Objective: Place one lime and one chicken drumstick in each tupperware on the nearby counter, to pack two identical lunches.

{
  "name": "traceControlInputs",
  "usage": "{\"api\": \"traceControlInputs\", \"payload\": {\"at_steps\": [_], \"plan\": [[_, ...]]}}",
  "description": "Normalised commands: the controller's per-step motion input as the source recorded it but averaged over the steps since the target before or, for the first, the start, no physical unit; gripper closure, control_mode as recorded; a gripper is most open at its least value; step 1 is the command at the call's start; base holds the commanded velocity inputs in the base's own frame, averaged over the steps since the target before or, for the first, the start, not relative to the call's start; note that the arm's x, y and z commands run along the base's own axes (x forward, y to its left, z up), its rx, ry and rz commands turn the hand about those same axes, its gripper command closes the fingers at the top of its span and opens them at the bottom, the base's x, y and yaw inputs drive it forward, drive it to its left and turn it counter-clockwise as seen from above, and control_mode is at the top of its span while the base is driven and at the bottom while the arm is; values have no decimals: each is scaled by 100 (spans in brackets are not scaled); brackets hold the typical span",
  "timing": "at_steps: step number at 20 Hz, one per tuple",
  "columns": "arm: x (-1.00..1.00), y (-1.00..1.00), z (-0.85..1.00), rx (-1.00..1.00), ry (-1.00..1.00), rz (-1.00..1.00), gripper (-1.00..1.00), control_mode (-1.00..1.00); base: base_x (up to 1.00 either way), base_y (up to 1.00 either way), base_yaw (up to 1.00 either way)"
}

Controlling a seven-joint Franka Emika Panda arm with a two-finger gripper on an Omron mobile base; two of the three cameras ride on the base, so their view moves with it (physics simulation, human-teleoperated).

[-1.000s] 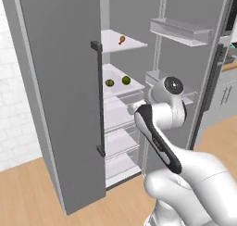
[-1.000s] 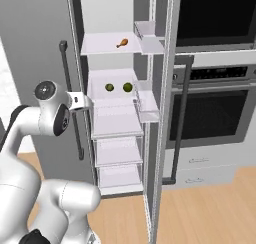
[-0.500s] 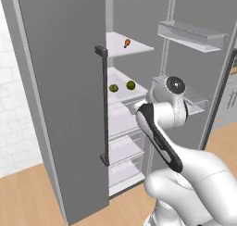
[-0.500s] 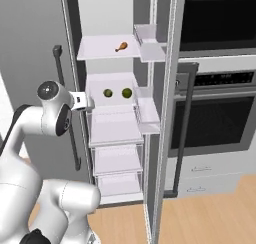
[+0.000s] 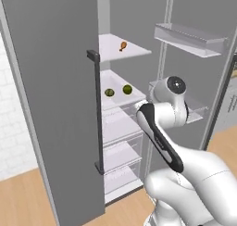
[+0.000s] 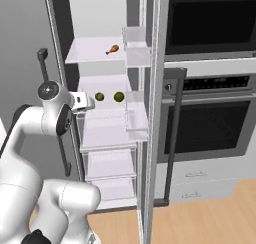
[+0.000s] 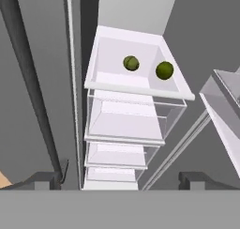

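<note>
The white arm's two-finger gripper point(image 7: 119, 179) is hanging in front of the open grey refrigerator with its dark tips spread wide and nothing between them, apparently so that a round fruit can pass in without being knocked. It is facing the white middle shelf point(image 7: 140, 87), where two small round dark-green limes are sitting side by side but apart: the left lime point(image 7: 131, 63) and the right lime point(image 7: 164, 70). Both are lying around the middle of that shelf, so the reach will probably not need to go deep. On the upper white shelf point(image 6: 90, 55) one small orange-brown chicken drumstick point(image 6: 112, 49) is lying alone. Below the limes, clear plastic drawers point(image 7: 126, 125) are stacking downward. The step in hand seems to be the approach to a lime; nothing is packed yet.
</note>
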Motion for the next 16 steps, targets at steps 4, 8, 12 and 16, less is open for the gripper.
{"api": "traceControlInputs", "payload": {"at_steps": [4,8,12,16], "plan": [[0,0,0,0,0,0,-100,100,49,-20,0],[0,0,0,0,0,0,-100,100,76,0,0],[0,0,0,0,0,0,-100,100,74,-4,-1],[0,0,0,0,0,0,-100,100,30,-28,0]]}}
